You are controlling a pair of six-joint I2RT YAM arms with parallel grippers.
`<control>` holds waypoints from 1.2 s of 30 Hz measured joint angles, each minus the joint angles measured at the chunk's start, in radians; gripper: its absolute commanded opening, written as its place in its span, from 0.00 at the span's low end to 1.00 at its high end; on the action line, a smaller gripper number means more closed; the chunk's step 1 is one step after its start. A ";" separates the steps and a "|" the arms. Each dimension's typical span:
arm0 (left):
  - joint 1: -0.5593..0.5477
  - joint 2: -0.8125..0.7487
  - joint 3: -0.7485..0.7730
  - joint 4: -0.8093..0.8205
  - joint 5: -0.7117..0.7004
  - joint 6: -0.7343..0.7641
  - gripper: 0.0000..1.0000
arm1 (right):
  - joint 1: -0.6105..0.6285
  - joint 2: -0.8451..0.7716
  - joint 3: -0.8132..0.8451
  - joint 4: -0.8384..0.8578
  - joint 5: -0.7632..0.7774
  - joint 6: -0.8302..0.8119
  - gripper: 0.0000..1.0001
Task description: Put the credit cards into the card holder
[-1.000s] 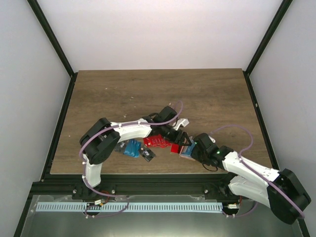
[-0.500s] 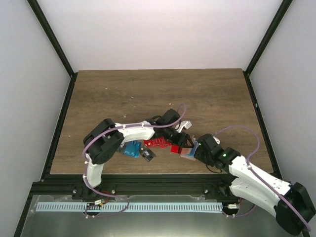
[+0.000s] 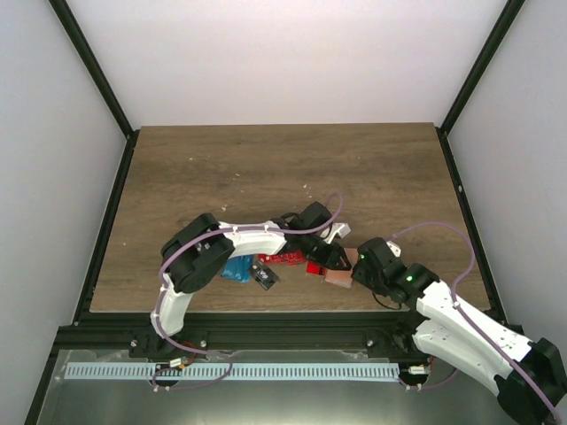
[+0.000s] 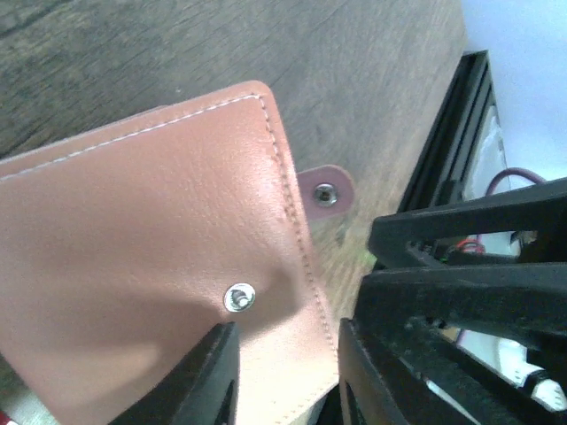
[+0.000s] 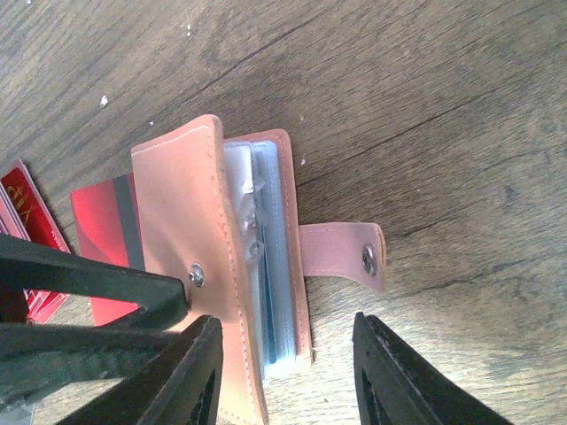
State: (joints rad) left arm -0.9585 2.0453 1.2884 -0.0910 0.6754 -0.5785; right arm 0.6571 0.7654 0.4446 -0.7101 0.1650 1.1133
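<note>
The tan-pink card holder (image 3: 338, 278) lies on the table between both grippers. In the right wrist view the card holder (image 5: 177, 204) is half open, showing clear sleeves (image 5: 266, 266) and its snap strap (image 5: 341, 252). A red card (image 5: 102, 212) with a dark stripe lies under its left side. My right gripper (image 5: 292, 372) is open, its fingers on either side of the holder's near edge. My left gripper (image 4: 283, 381) sits on the holder's cover (image 4: 133, 221) near the snap, jaws a narrow gap apart. Its fingers (image 5: 89, 279) also show in the right wrist view.
More red cards (image 3: 282, 258) lie left of the holder, with a blue card (image 3: 236, 268) and a dark card (image 3: 264, 276) further left. The table's front edge (image 3: 292, 305) is close in front of the holder. The right gripper's black body (image 4: 461, 266) is right beside my left fingers.
The left gripper has moved right and down onto the holder. The right gripper has drawn back a little to the right. The holder's tan cover now faces up.
</note>
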 measured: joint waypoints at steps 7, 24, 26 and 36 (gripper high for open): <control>-0.011 0.022 0.000 -0.008 -0.035 0.003 0.04 | 0.000 0.013 0.000 -0.017 0.039 0.047 0.39; -0.024 0.022 0.000 -0.070 -0.111 0.052 0.04 | -0.049 0.115 0.010 -0.027 0.147 0.109 0.14; -0.024 0.022 0.000 -0.072 -0.112 0.057 0.04 | -0.081 0.115 0.010 0.000 0.138 0.083 0.13; -0.026 0.026 0.000 -0.072 -0.113 0.066 0.04 | -0.146 0.117 0.010 0.071 0.077 -0.013 0.14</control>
State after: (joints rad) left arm -0.9844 2.0716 1.2888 -0.1627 0.5625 -0.5125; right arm 0.5114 0.8829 0.4549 -0.6395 0.2424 1.1004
